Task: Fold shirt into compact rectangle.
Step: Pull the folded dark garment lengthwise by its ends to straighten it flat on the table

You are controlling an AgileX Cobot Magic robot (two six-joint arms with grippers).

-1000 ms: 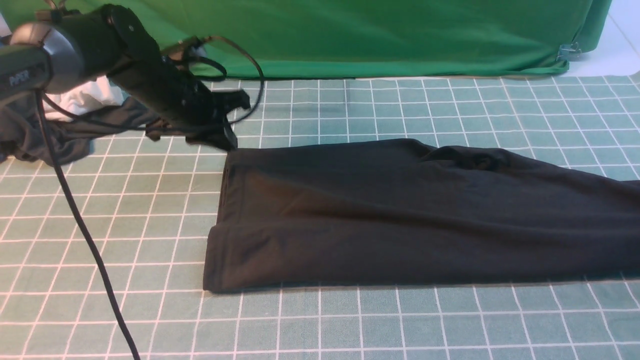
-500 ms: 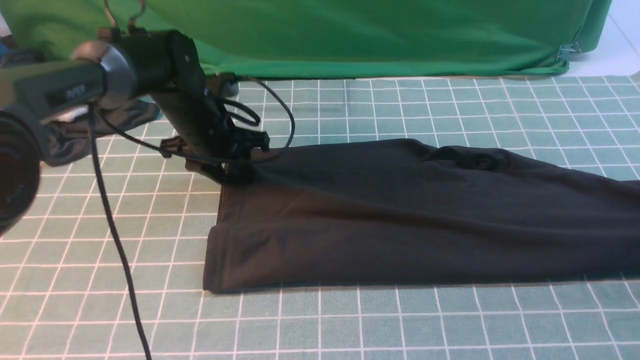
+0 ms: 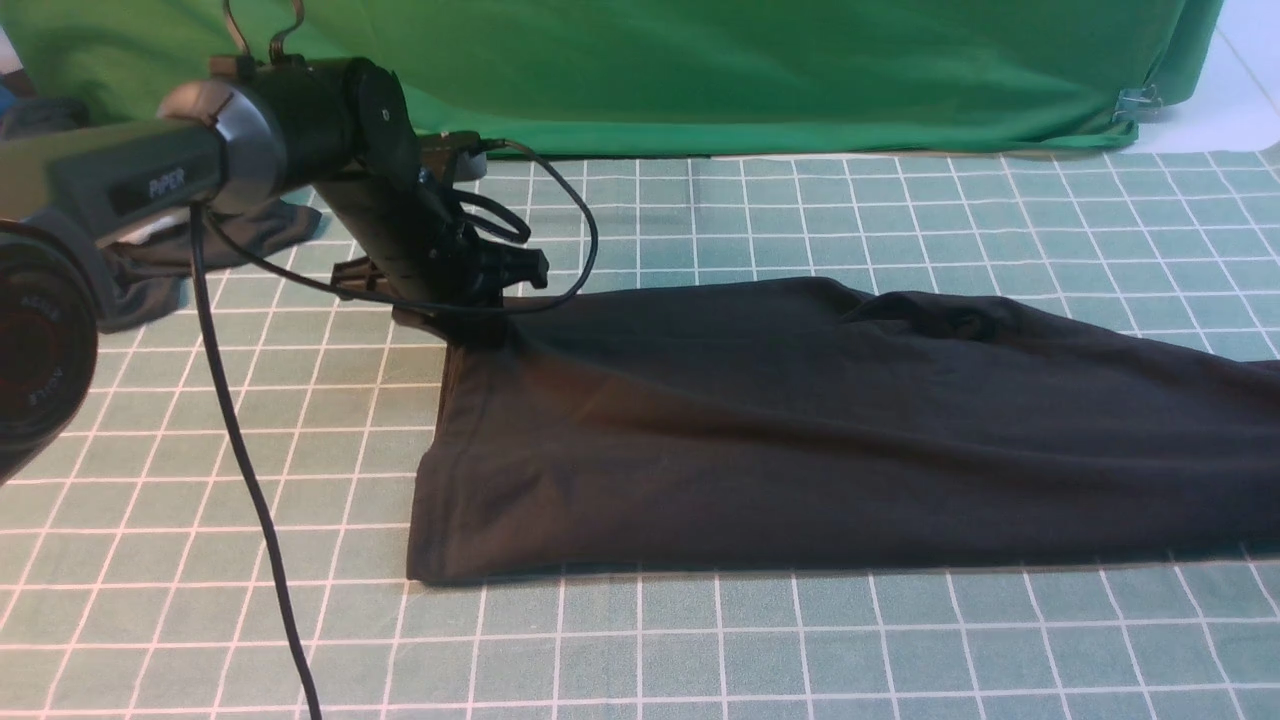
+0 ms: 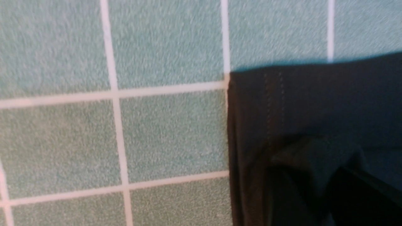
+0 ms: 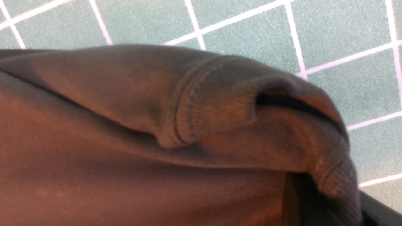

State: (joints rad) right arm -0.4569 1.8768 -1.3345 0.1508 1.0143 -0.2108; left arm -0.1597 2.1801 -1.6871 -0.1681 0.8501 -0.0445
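Shirt: the black shirt (image 3: 800,430) lies folded lengthwise into a long band on the counter (image 3: 700,640), which is covered in a green mat with a white grid; the band runs from mid-counter off the right edge of the front view.
Shirt's left end: a stitched hem edge (image 4: 270,103), with its far corner lying flat on the mat by the left claw.
Left claw: the left claw (image 3: 478,325) sits at that far-left corner of the shirt; fabric bunches up against it in the left wrist view, but the jaws themselves are hidden, so I cannot tell whether it is gripping.
Right claw: out of the front view; closed. The right wrist view shows a ribbed cuff (image 5: 213,106) and folded fabric close by the camera, but whether the cloth is pinched cannot be told.
Background: a green backdrop cloth (image 3: 750,70) hangs behind the counter; a dark grey cloth (image 3: 170,270) lies bunched at far left, behind the left arm.
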